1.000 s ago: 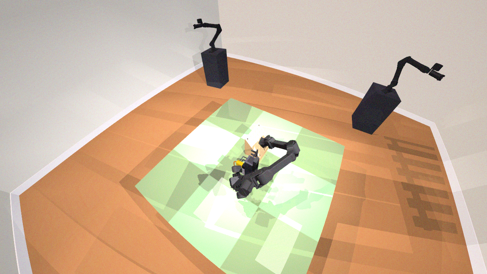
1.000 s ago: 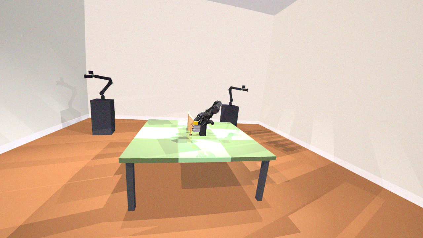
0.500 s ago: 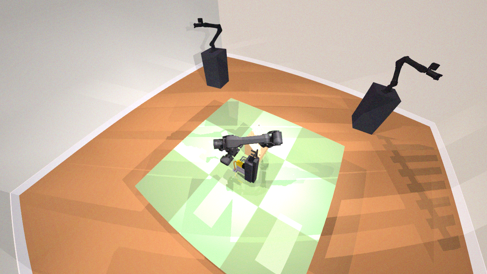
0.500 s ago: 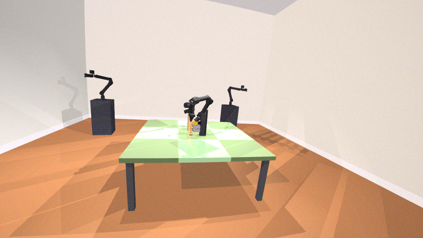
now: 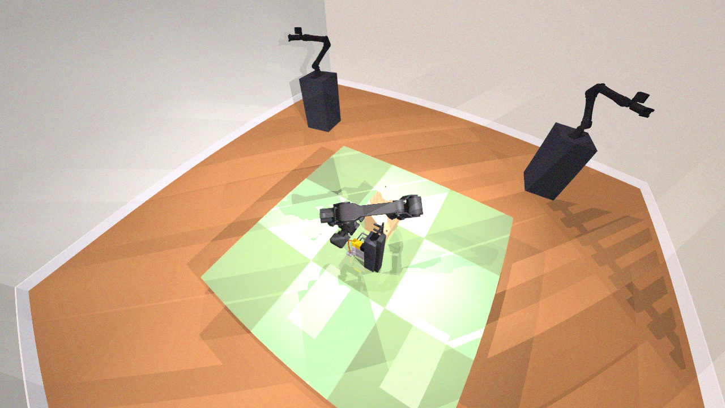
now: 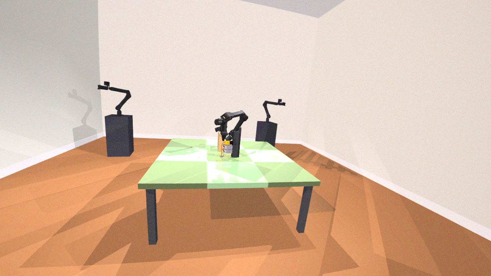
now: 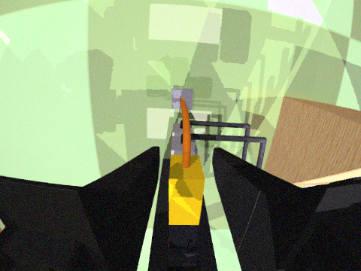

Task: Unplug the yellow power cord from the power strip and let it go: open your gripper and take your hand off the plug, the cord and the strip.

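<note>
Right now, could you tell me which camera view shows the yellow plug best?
The wrist view: the yellow plug sits large between the open gripper's fingers, untouched, its orange cord trailing away. The top and exterior views show only a small yellow speck beside the dark power strip.

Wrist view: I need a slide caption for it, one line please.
Open gripper straddles the yellow plug, fingers not touching it.

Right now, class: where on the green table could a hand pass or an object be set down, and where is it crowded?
Free patches: the near part of the table between its front edge and the power strip, plus both side margins. Crowded: the middle, where the open tool straddles the yellow plug beside the strip and wooden board.
</note>
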Controlling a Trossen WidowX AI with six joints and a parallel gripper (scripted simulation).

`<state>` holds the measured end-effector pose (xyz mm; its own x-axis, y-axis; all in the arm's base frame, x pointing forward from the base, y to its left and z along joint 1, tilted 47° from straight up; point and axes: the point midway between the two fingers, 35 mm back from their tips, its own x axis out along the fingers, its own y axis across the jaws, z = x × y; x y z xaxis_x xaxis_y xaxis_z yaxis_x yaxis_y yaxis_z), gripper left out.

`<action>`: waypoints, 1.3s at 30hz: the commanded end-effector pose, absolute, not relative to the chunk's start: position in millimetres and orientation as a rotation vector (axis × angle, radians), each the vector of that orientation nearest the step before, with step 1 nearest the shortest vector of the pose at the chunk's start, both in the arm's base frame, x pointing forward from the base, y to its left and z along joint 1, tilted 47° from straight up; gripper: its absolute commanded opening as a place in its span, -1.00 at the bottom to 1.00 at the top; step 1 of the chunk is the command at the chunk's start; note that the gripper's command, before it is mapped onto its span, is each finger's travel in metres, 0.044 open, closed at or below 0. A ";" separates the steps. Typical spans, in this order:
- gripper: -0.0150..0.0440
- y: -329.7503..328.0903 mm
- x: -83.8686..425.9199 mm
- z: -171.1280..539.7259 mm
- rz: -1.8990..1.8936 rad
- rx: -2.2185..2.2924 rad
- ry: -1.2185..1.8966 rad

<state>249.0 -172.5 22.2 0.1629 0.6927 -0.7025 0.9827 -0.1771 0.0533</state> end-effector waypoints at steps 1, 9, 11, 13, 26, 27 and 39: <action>0.05 -166.4 249.0 26.9 -0.746 1.945 1.587; 0.05 -157.4 250.1 35.9 -0.745 1.945 1.588; 0.05 -155.1 250.3 38.1 -0.745 1.946 1.588; 0.05 -152.9 250.5 40.4 -0.745 1.946 1.589; 0.05 -144.5 251.9 39.8 -0.744 1.946 1.589; 0.05 -143.4 252.2 38.6 -0.744 1.946 1.589; -0.35 -142.6 253.1 37.1 -0.744 1.938 1.589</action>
<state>252.9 -142.6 37.0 0.1600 0.6965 -0.6995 0.9831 -0.1765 0.0492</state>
